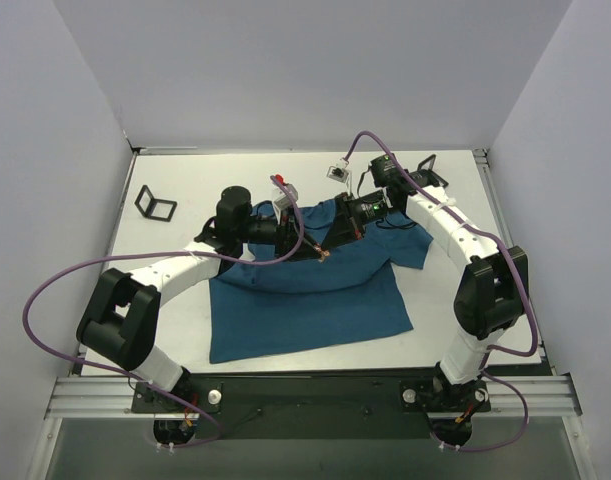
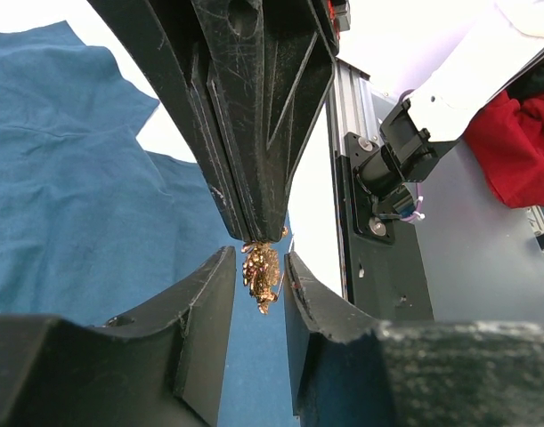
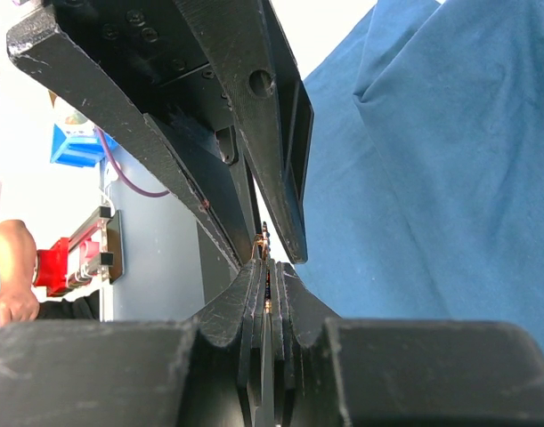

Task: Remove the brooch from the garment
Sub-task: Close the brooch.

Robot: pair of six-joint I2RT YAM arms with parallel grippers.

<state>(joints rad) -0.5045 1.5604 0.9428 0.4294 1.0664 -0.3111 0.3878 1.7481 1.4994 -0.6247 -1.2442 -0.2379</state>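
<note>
White table, 1 garment, 1 brooch, 2 hands: right hand clamped on brooch, left hand apart

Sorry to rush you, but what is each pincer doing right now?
Left pincer: open, straddling the brooch, not clamped on it.
Right pincer: closed on the brooch.

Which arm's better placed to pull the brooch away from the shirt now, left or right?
Right, probably. The right tool is shut on the brooch, while the left tool only straddles it, jaws apart and not gripping.
</note>
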